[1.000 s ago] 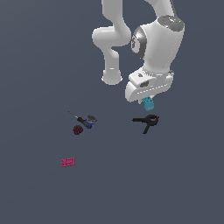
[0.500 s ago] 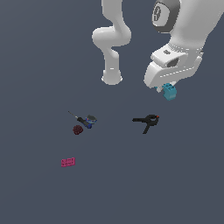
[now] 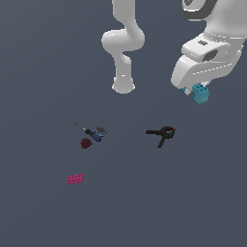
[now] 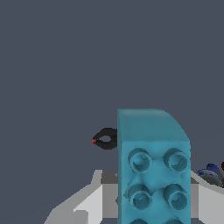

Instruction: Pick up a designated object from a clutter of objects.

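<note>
Clamped on the teal brick (image 3: 200,93), the end effector (image 3: 197,91) sits in the upper right of the exterior view, well above the grey bench (image 3: 144,202). Most of the end effector is hidden under the white wrist housing (image 3: 208,58), so only the brick's lower part shows there, hanging clear of everything else.

In the wrist view the teal brick (image 4: 153,166) fills the lower middle of the frame, its studded face toward the camera with two columns of round studs, held between the pale grey fingers (image 4: 94,203). No writing or brand mark can be read on the studs or on any other face.

Going from the front of the exterior view backward: the magenta flat brick (image 3: 75,179) lies nearest, at lower left, well apart from the rest. Farther back, the dark red berry-like lump (image 3: 86,143) rests just beside the blue-handled screwdriver (image 3: 94,132), whose thin shaft points toward the upper left. At about the same depth, right of centre, lies the black clamp (image 3: 161,134) with a red tip at its right end. It also shows in the wrist view (image 4: 105,139), partly behind the brick. Farthest back stands the white arm base (image 3: 123,87), at upper centre.
</note>
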Available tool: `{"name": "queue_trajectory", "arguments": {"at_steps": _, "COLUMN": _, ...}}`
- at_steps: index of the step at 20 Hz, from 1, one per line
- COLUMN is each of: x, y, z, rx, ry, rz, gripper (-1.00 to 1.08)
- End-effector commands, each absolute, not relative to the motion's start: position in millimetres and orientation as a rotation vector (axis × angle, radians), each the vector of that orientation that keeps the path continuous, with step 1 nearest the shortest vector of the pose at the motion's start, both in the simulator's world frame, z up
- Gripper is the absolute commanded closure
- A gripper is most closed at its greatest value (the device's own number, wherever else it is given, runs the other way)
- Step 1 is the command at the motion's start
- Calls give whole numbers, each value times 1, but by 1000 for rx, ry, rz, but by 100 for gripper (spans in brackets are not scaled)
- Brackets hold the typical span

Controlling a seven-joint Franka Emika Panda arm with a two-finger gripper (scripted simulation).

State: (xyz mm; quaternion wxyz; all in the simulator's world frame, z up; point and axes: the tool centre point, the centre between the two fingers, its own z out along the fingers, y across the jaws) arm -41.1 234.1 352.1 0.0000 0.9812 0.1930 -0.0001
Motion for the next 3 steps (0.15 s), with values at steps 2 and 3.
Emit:
{"name": "queue_trajectory", "arguments": {"at_steps": 2, "x": -40, "y": 237, "z": 356, "rx": 3083, "ry": 606, "rz": 0, "gripper": 108}}
{"name": "queue_trajectory", "arguments": {"at_steps": 3, "x": -40, "y": 237, "z": 356, "rx": 3083, "ry": 606, "rz": 0, "gripper": 108}}
